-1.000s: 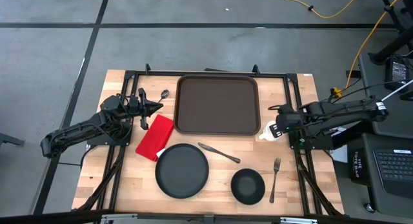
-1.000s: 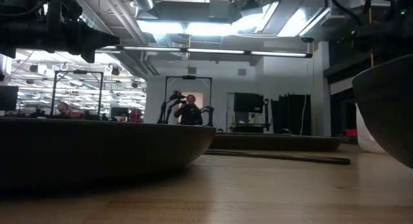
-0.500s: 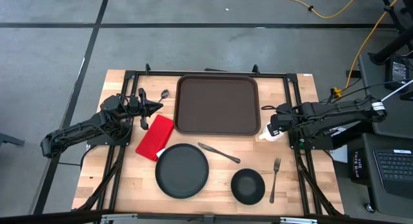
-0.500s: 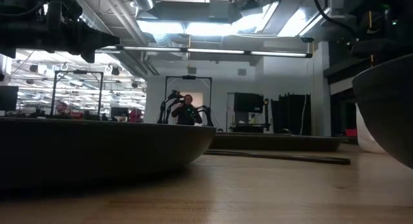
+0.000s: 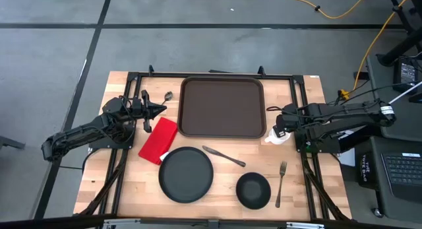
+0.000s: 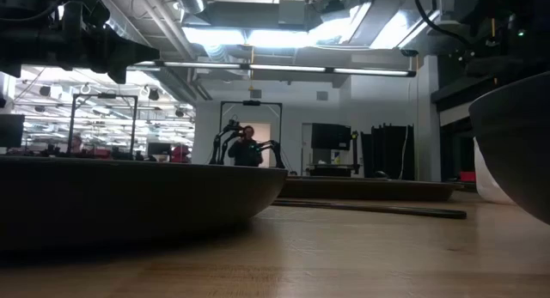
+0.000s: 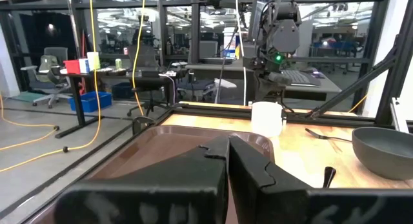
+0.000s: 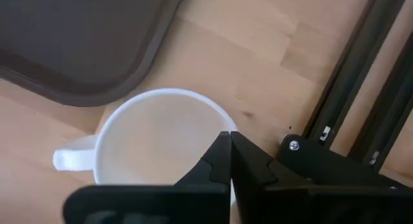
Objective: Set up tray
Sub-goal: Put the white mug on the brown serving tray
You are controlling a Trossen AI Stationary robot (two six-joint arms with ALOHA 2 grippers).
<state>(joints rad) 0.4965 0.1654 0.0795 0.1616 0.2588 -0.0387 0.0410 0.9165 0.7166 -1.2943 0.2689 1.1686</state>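
Since a second ago my right gripper [image 5: 281,129] has crept in over the white ceramic mug [image 8: 158,140], fingers pressed together and empty above its mouth. My left gripper [image 5: 158,110], likewise closed and holding nothing, waits beside the red folded napkin [image 5: 159,140]. Large dark brown rectangular plastic tray [image 5: 223,107] lies at the table's far middle, long axis left–right, empty. Mug stands just off the tray's right near corner; my right arm is the nearer.
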